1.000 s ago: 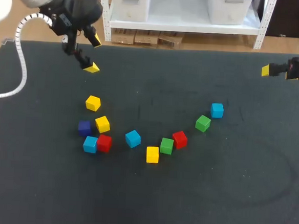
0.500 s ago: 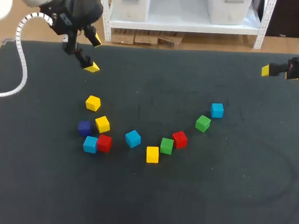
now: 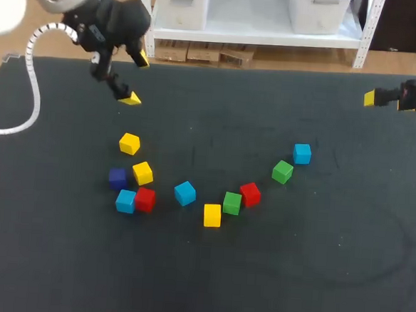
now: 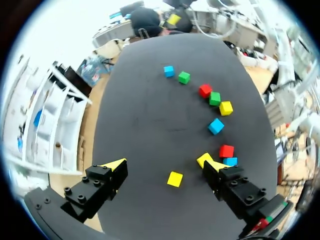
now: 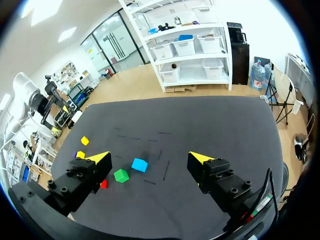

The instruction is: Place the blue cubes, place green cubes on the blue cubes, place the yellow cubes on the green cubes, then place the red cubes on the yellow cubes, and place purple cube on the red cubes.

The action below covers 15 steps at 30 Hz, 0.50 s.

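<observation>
Eleven cubes lie in a loose arc on the black table (image 3: pixel 306 277). At its left sit a yellow cube (image 3: pixel 129 144), a second yellow cube (image 3: pixel 142 173), the purple cube (image 3: pixel 117 177), a blue cube (image 3: pixel 125 201) and a red cube (image 3: pixel 145 199). Further along come a blue cube (image 3: pixel 185 193), yellow cube (image 3: pixel 212 215), green cube (image 3: pixel 232 203), red cube (image 3: pixel 249 194), green cube (image 3: pixel 282 171) and blue cube (image 3: pixel 302 153). My left gripper (image 3: pixel 135 79) (image 4: pixel 162 164) hangs open above the far left, with a yellow cube (image 4: pixel 175 179) below its gap. My right gripper (image 3: pixel 373 98) (image 5: pixel 149 159) stands open at the far right edge, apart from the cubes.
The blue cube (image 5: pixel 139 164) and green cube (image 5: pixel 120 175) lie nearest ahead of the right gripper. White shelving stands beyond the table's far edge. Bare black cloth spreads over the near half and the right side.
My left gripper has shifted slightly to the right and toward the cubes. The right arm and all the cubes have stayed put.
</observation>
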### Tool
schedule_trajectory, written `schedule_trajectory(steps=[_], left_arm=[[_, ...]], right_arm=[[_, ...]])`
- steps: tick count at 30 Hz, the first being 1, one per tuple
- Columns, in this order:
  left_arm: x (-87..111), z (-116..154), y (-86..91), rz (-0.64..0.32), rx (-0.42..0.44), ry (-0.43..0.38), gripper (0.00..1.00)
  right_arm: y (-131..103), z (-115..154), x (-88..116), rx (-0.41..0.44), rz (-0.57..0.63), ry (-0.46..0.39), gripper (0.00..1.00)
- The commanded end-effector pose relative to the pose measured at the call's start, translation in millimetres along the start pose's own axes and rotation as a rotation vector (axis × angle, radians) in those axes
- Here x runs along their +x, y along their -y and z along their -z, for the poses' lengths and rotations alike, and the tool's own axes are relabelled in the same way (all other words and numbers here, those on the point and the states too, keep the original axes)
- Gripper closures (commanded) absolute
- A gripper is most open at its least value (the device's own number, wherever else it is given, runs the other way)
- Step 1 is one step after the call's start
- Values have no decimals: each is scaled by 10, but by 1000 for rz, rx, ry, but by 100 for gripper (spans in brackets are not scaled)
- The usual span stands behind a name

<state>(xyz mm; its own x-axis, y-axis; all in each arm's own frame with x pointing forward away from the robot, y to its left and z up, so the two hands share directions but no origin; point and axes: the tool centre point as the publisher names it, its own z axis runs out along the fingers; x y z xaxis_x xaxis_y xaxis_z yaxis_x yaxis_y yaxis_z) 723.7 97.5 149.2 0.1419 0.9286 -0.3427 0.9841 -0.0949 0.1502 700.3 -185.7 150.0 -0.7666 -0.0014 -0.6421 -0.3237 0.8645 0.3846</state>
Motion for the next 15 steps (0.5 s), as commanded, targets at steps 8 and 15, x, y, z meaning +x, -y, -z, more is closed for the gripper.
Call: schedule_trajectory(steps=[8, 15], left_arm=[[-303, -324, 268, -240, 118, -61, 0], [-376, -452, 533, -331, 149, -36, 0]], right_arm=[[-3, -2, 2, 3, -1, 1, 0], [-3, -2, 2, 3, -1, 1, 0]])
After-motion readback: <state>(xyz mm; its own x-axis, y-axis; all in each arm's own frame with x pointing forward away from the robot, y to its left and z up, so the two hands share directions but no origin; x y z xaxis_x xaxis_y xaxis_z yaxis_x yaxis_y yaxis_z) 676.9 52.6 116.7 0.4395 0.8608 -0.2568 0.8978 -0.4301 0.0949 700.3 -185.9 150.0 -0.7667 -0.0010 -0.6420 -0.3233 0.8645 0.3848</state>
